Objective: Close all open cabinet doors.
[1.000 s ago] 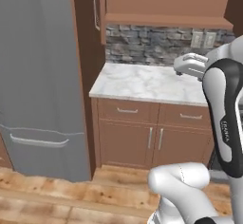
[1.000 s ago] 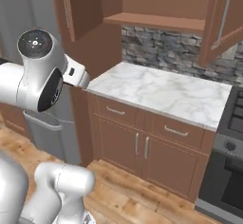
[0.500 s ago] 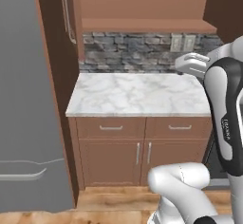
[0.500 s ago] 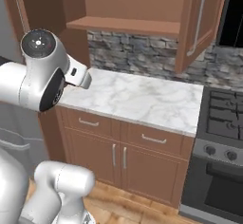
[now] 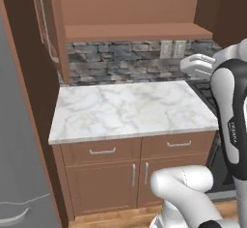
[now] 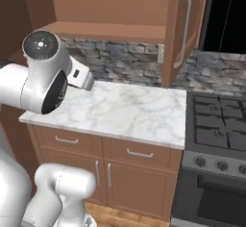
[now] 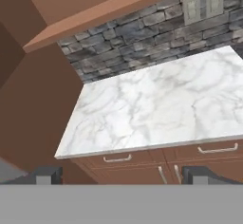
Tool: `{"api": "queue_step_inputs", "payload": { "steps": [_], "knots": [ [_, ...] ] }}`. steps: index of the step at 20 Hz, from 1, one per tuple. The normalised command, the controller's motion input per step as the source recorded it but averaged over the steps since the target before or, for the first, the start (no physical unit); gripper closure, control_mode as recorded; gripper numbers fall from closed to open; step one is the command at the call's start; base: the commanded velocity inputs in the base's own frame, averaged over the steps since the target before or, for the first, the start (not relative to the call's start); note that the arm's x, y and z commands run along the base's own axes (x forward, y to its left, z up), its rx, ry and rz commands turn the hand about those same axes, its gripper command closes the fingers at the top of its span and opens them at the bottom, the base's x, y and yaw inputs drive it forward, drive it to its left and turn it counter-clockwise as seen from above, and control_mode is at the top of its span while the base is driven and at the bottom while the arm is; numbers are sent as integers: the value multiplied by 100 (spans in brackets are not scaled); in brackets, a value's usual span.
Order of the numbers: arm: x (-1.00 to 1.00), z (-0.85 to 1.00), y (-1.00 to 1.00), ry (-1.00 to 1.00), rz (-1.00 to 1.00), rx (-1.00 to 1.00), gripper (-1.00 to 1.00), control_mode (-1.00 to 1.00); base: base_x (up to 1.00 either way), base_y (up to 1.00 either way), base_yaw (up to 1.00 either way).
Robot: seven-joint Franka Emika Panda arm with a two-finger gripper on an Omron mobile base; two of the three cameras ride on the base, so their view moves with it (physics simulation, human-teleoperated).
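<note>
**Wall cabinet standing open on both sides; fingers spread, holding nothing**

From my station I find two tall reddish-brown wooden cabinet doors swung out from the wall cabinet above the white marble surface (image 5: 130, 108). The left cabinet door (image 5: 48, 24) stands edge-on to the left base camera, its long brushed-silver bar handle (image 5: 47, 26) facing into the room. The right cabinet door (image 6: 185, 29) also stands out from the cabinet, over the right end of the surface, with its own vertical silver bar handle (image 6: 184, 29) showing in the right base view. Between the two doors the cabinet's interior and bottom shelf are exposed.

The fingers (image 7: 121, 173) are spread wide, one tip at each lower corner of the hand view, with nothing between them. They sit above and in front of the surface, well apart from both doors, and point down at the marble and the grey stone backsplash (image 7: 156, 33).

Beside the surface on the right is a black gas stove (image 6: 216, 134). Brown base cabinets with small silver handles (image 5: 140, 166) sit under the surface.
</note>
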Motion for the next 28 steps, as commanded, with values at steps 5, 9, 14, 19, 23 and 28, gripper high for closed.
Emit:
{"api": "queue_step_inputs", "payload": {
  "steps": [5,9,14,19,23,28],
  "knots": [
    [0,0,0,0,0,0,-100,100,82,56,-7],
    [0,0,0,0,0,0,-100,100,49,46,-4],
    [0,0,0,0,0,0,-100,100,0,10,0],
    [0,0,0,0,0,0,-100,100,0,0,-1],
    [0,0,0,0,0,0,-100,100,-18,0,-8],
    [0,0,0,0,0,0,-100,100,-9,0,-8]
  ]
}}
